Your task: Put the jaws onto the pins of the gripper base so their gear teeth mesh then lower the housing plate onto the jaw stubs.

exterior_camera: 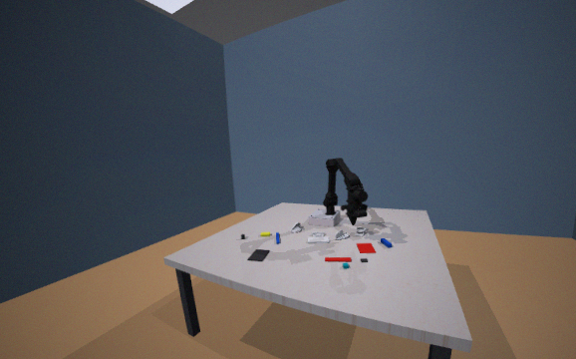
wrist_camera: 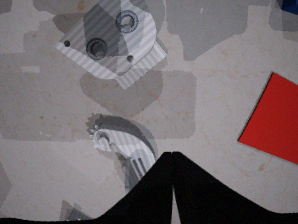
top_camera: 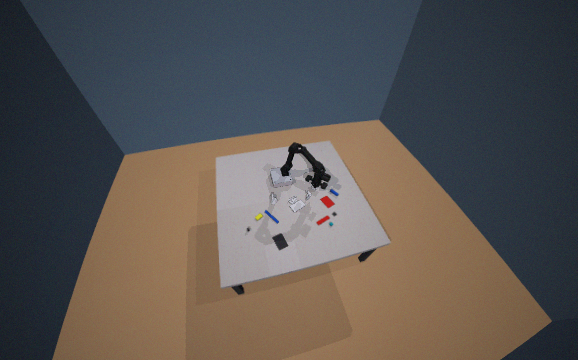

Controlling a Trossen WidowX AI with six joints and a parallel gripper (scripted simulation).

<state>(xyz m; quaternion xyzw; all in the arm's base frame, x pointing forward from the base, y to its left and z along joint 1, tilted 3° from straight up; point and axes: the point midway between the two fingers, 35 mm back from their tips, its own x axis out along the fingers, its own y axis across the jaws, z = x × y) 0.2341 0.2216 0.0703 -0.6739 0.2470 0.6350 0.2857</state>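
Note:
The white gripper base [top_camera: 297, 206] [exterior_camera: 318, 239] [wrist_camera: 111, 64] lies on the table with its two round pins facing up. One pale jaw [top_camera: 308, 194] [exterior_camera: 342, 235] [wrist_camera: 120, 140] lies loose beside it, its gear teeth towards the base in the wrist view. The other jaw [top_camera: 273, 198] [exterior_camera: 296, 228] lies apart on the base's other side. A small pale part [exterior_camera: 361, 230], perhaps the housing plate, lies below and beside the hand; its details are too small to tell. My gripper [top_camera: 315, 186] [exterior_camera: 353, 222] [wrist_camera: 171, 159] is shut and empty above the table, near the first jaw.
A red plate [top_camera: 327, 202] [exterior_camera: 366, 248] [wrist_camera: 272, 120] and a blue block [top_camera: 334, 192] [exterior_camera: 386, 242] lie near the hand. A red bar [top_camera: 323, 220] [exterior_camera: 338, 259], a blue bar [top_camera: 271, 216], a yellow block [top_camera: 258, 217] and a black plate [top_camera: 280, 241] [exterior_camera: 258, 255] lie farther out.

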